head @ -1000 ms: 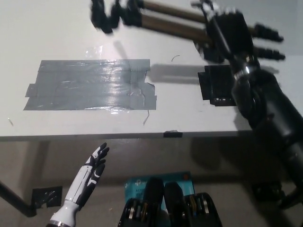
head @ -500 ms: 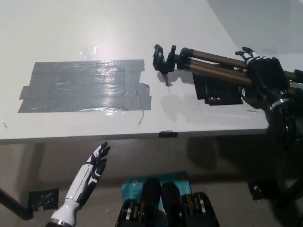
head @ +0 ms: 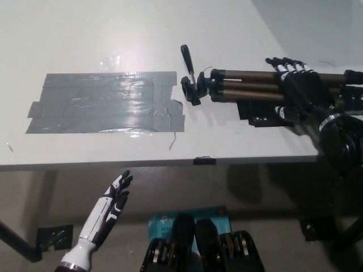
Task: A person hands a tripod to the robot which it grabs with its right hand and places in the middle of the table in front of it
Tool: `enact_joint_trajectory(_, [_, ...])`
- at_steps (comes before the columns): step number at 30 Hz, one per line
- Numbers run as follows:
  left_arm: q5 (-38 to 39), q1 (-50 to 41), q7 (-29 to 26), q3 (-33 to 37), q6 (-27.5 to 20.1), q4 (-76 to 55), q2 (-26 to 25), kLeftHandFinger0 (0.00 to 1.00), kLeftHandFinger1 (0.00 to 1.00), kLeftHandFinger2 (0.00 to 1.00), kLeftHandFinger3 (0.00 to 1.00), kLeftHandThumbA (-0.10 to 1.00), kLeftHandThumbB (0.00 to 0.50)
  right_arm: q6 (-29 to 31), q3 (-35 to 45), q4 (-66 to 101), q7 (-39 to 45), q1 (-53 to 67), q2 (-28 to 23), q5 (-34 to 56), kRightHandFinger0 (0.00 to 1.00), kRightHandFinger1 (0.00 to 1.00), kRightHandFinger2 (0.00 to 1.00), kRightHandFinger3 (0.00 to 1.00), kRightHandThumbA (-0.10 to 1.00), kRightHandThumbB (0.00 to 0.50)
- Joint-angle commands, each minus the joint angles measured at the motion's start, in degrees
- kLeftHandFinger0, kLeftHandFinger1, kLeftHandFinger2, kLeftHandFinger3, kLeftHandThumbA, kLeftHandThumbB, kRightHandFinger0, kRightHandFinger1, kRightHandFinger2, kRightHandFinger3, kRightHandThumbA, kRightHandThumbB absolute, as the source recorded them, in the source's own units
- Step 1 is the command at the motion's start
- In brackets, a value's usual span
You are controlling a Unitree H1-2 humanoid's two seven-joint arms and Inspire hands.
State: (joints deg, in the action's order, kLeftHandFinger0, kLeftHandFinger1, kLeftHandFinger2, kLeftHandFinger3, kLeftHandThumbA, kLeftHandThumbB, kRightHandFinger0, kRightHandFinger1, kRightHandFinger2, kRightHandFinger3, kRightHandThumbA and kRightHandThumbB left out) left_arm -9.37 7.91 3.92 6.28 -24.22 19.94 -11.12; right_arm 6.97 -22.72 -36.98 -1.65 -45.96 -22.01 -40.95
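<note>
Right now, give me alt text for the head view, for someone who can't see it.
The black right hand lies open over a folded tripod lying on a white table, its head beside a patch of grey tape. The white left hand hangs open below the table's front edge.

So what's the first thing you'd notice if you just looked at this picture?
Probably the tripod, lying on its side on the right part of the white table, with the black right hand open over its legs. Next is the big patch of shiny grey tape on the table's left. The white left hand hangs open below the table edge.
</note>
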Motion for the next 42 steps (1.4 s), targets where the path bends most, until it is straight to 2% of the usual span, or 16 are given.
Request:
enact_joint_trajectory(1, [0.7, 1.3, 0.5, -0.4, -0.9, -1.1, -0.5, 0.95, 1.0, 1.0, 1.0, 1.0, 0.287, -13.2, 2.5, 21.5, 31.6, -4.1, -5.8, 19.1, 1.0, 1.0, 1.0, 1.0, 0.63, 0.5])
enact_joint_trajectory(3, [0.7, 1.3, 0.5, -0.4, -0.6, -1.4, -0.5, 0.96, 1.0, 1.0, 1.0, 1.0, 0.29, -16.0, 2.5, 26.2, 37.4, -5.6, -7.6, 24.3, 1.0, 1.0, 1.0, 1.0, 0.73, 0.5])
enact_joint_trajectory(5, [0.5, 1.6, 0.3, -0.5, -0.8, -1.3, -0.5, 0.95, 1.0, 1.0, 1.0, 1.0, 0.292, -19.9, 4.9, 30.7, 44.7, -8.4, -9.7, 37.1, 1.0, 1.0, 1.0, 1.0, 0.7, 0.5])
enact_joint_trajectory(8, [0.9, 1.8, 0.5, -0.5, -0.6, -1.1, -0.5, 0.95, 1.0, 1.0, 1.0, 1.0, 0.297, -22.4, 11.0, 34.5, 47.3, -9.6, -11.3, 50.8, 1.0, 1.0, 1.0, 1.0, 0.65, 0.5])
enact_joint_trajectory(10, [1.2, 1.9, 0.6, -0.5, -0.5, -1.1, -0.4, 0.96, 1.0, 1.0, 1.0, 1.0, 0.298, -23.4, 13.1, 35.9, 47.2, -9.6, -11.7, 53.9, 1.0, 1.0, 1.0, 1.0, 0.66, 0.5])
enact_joint_trajectory(12, [1.0, 2.0, 0.6, -0.5, -0.7, -1.1, -0.4, 0.96, 1.0, 1.0, 1.0, 1.0, 0.291, -22.3, 17.0, 40.2, 43.4, -8.9, -12.3, 58.2, 1.0, 1.0, 1.0, 1.0, 0.79, 0.5])
enact_joint_trajectory(14, [0.9, 1.9, 0.6, -0.5, -0.6, -1.4, -0.5, 0.95, 1.0, 1.0, 1.0, 1.0, 0.286, -22.3, 19.7, 46.8, 38.5, -8.0, -12.9, 59.6, 1.0, 1.0, 1.0, 1.0, 0.84, 0.5])
enact_joint_trajectory(20, [0.7, 1.9, 0.2, -0.7, -1.2, -1.0, -0.6, 0.97, 1.0, 1.0, 1.0, 1.0, 0.29, -24.4, 24.3, 70.4, 23.8, 1.5, -12.7, 62.5, 1.0, 1.0, 1.0, 1.0, 0.82, 0.5])
enact_joint_trajectory(25, [0.9, -0.3, 0.2, -0.6, -1.3, -1.4, -0.5, 0.96, 1.0, 1.0, 1.0, 1.0, 0.281, -27.0, 23.9, 86.4, 12.5, 14.0, -10.4, 66.9, 1.0, 1.0, 1.0, 1.0, 0.71, 0.488])
enact_joint_trajectory(26, [0.8, -0.9, 0.1, -0.5, -1.8, -1.1, -0.5, 0.96, 1.0, 1.0, 1.0, 1.0, 0.282, -25.3, 22.8, 89.6, 9.3, 19.4, -8.3, 65.8, 1.0, 1.0, 1.0, 1.0, 0.71, 0.416])
enact_joint_trajectory(29, [0.2, -2.1, -0.4, -0.4, -1.9, -1.2, -0.5, 1.0, 1.0, 1.0, 1.0, 1.0, 0.285, -20.9, 21.4, 91.4, 6.7, 26.7, -4.8, 61.5, 1.0, 1.0, 1.0, 1.0, 0.73, 0.351])
enact_joint_trajectory(31, [-0.5, -3.5, -0.7, -0.1, -2.5, -1.2, -0.2, 1.0, 1.0, 1.0, 1.0, 1.0, 0.282, -15.9, 20.2, 91.4, 4.6, 34.0, 0.0, 57.1, 1.0, 1.0, 1.0, 1.0, 0.77, 0.347])
enact_joint_trajectory(33, [-0.6, -3.8, -0.8, 0.1, -2.7, -1.0, -0.2, 1.0, 1.0, 1.0, 1.0, 1.0, 0.278, -13.9, 19.9, 90.5, 5.0, 36.6, 1.0, 56.6, 1.0, 1.0, 1.0, 1.0, 0.81, 0.331])
enact_joint_trajectory(35, [-0.1, -3.4, -0.9, 0.0, -2.7, -0.5, 0.1, 1.0, 1.0, 1.0, 1.0, 1.0, 0.296, -9.0, 19.1, 84.9, 5.5, 40.4, 5.4, 54.9, 1.0, 1.0, 1.0, 1.0, 0.78, 0.266])
enact_joint_trajectory(41, [1.4, -4.1, -0.5, 0.0, -2.7, -0.1, 0.3, 0.99, 1.0, 1.0, 1.0, 1.0, 0.301, -4.5, 20.0, 68.8, 8.0, 45.1, 13.8, 54.5, 1.0, 1.0, 1.0, 1.0, 0.76, 0.198])
enact_joint_trajectory(42, [1.4, -4.2, -0.5, 0.0, -2.7, -0.1, 0.2, 0.99, 1.0, 1.0, 1.0, 1.0, 0.303, -2.5, 20.9, 63.8, 8.6, 44.8, 14.8, 54.3, 1.0, 1.0, 1.0, 1.0, 0.77, 0.142])
